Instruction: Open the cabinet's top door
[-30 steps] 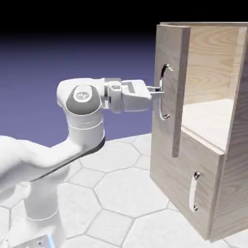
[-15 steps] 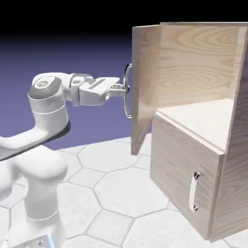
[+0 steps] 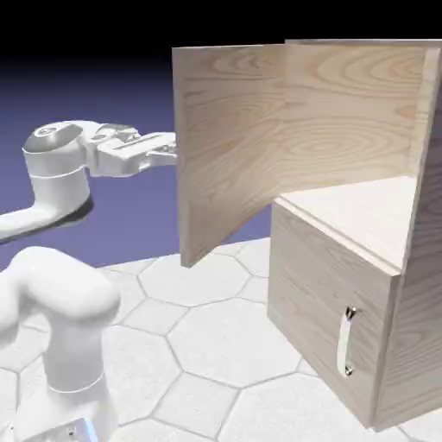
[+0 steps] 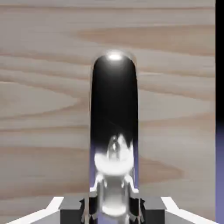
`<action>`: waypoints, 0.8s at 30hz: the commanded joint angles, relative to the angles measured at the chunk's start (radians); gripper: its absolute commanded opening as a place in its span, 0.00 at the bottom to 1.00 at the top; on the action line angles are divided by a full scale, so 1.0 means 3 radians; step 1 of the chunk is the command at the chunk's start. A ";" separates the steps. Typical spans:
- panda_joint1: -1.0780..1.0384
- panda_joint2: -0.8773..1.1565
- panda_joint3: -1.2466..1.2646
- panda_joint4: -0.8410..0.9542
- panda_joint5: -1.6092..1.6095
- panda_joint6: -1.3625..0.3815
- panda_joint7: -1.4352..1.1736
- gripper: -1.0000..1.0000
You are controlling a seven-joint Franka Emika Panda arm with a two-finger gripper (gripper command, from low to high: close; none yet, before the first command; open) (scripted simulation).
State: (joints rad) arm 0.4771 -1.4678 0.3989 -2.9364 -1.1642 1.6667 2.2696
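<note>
Pale wood grain fills most of the hand view. The cabinet (image 3: 345, 259) stands on the right side of the table (image 3: 207, 345) — a grey-white surface tiled in large hexagons — before a backdrop that runs from blue-violet low down to black at the top. The top door (image 3: 229, 138) is swung wide out to the exterior view's left, its inner face toward the camera and its lower corner hanging above the table; the upper compartment behind it is open, with a bare light shelf. Below, the shorter door (image 3: 319, 302) is shut, its small silver handle (image 3: 347, 341) upright near the cabinet's front corner.

The white arm reaches level from the left, and the gripper (image 3: 171, 154) disappears behind the top door's outer edge. In the hand view the long handle (image 4: 114, 122) — dark and mirror-like, with a bright glint at its top — runs up the middle against the wood, and the grey fingertips (image 4: 98, 203) are clamped around its middle.
</note>
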 commanded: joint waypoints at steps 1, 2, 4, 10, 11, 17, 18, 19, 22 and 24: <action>-0.0034 0.0076 0.0122 0.0058 0.0106 -0.0083 0.0034 0.00; -0.0076 0.0156 0.0242 0.0122 0.0212 -0.0164 0.0068 0.00; -0.0181 0.0324 0.0484 0.0269 0.0419 -0.0331 0.0137 0.00; -0.0698 0.0853 0.1209 0.0861 0.0992 -0.0884 0.0327 0.00; -0.0813 0.0937 0.1329 0.0980 0.1076 -0.0983 0.0353 0.00; -0.1537 0.1312 0.1960 0.1680 0.1451 -0.1519 0.0452 0.00; -0.1657 0.1355 0.2053 0.1792 0.1497 -0.1599 0.0460 0.00; -0.1778 0.1392 0.2143 0.1902 0.1540 -0.1677 0.0465 0.00; -0.2141 0.1477 0.2399 0.2226 0.1653 -0.1899 0.0467 0.00; -0.2382 0.1513 0.2560 0.2440 0.1718 -0.2040 0.0458 0.00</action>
State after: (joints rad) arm -0.2374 -1.0139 1.1669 -2.2047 -0.6490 1.0557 2.4071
